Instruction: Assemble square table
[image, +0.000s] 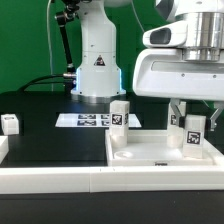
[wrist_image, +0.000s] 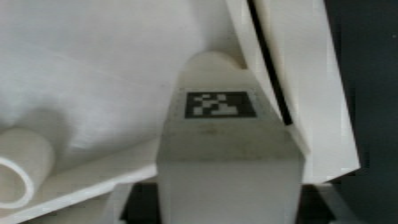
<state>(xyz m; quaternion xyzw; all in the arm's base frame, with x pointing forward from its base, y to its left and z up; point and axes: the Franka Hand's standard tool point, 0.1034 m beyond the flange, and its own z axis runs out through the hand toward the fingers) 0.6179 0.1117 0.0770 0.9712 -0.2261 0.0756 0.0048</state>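
The white tabletop (image: 150, 158) lies tray-like at the front on the exterior view's right. A white tagged leg (image: 193, 134) stands upright in its near right corner, and my gripper (image: 192, 127) comes down over it, shut with a finger on each side. In the wrist view the leg (wrist_image: 219, 140) fills the middle, tag facing the camera. The dark fingers (wrist_image: 146, 203) press against both its sides at my gripper (wrist_image: 222, 205). The tabletop's floor (wrist_image: 89, 70) and raised rim (wrist_image: 294, 90) lie beyond it. A second leg (image: 120, 113) stands by the tabletop's far left corner.
Another tagged leg (image: 9, 123) sits at the exterior view's far left on the black table. The marker board (image: 88, 120) lies in front of the robot base (image: 97, 70). A long white rail (image: 50, 182) runs along the front. A white round part (wrist_image: 25, 168) shows beside the leg in the wrist view.
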